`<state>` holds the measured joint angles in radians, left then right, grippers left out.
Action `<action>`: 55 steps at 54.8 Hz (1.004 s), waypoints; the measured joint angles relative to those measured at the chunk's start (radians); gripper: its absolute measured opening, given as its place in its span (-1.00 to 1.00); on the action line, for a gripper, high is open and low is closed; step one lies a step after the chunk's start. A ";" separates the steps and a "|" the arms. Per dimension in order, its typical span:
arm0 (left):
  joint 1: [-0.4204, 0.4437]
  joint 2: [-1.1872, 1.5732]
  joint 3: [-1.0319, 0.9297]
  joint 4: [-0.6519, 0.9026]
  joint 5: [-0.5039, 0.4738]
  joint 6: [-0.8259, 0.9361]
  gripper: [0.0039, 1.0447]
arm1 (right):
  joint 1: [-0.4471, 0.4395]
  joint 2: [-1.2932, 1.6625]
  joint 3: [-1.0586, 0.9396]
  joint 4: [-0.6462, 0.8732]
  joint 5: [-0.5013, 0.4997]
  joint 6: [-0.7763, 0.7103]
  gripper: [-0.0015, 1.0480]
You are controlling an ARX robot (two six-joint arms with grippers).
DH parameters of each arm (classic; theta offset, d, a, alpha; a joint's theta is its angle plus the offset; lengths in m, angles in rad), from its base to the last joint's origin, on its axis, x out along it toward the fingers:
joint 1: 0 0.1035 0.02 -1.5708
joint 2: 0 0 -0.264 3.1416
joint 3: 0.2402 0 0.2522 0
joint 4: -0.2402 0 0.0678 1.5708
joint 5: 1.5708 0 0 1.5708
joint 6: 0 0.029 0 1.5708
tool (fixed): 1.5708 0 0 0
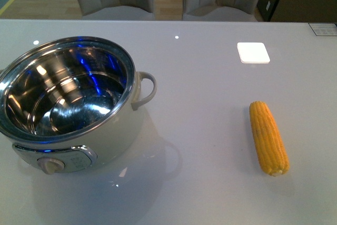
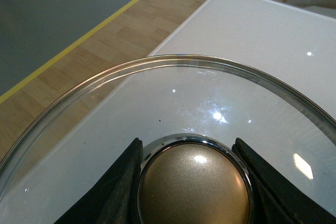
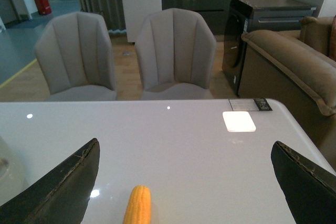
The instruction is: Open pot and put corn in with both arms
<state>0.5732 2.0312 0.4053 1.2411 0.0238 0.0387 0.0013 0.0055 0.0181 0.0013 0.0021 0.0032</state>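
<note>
Left fingers clamped on gold knob of clear glass lid; right fingers wide; yellow corn cob right of white round pot.

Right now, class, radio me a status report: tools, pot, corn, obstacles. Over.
Left tool shut on lid knob. Right tool open above corn. Pot open, empty. Nothing between them.

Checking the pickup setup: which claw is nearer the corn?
Right. The right claw hangs open over the table, facing the corn. The left claw is shut on the lid knob, with no corn in its view.
</note>
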 joint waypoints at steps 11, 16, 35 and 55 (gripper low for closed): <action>-0.001 0.146 0.072 0.042 -0.003 0.003 -0.16 | 0.000 0.000 0.000 0.000 0.000 0.000 0.83; -0.004 0.188 0.097 0.049 -0.005 0.003 -0.16 | 0.000 0.000 0.000 0.000 0.000 0.000 0.83; -0.019 0.363 0.225 0.088 0.003 0.002 -0.16 | 0.000 0.000 0.000 0.000 0.000 0.000 0.83; -0.023 0.489 0.319 0.106 0.011 -0.010 -0.16 | 0.000 0.000 0.000 0.000 0.000 0.000 0.83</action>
<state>0.5507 2.5198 0.7239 1.3476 0.0345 0.0288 0.0013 0.0055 0.0181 0.0013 0.0021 0.0032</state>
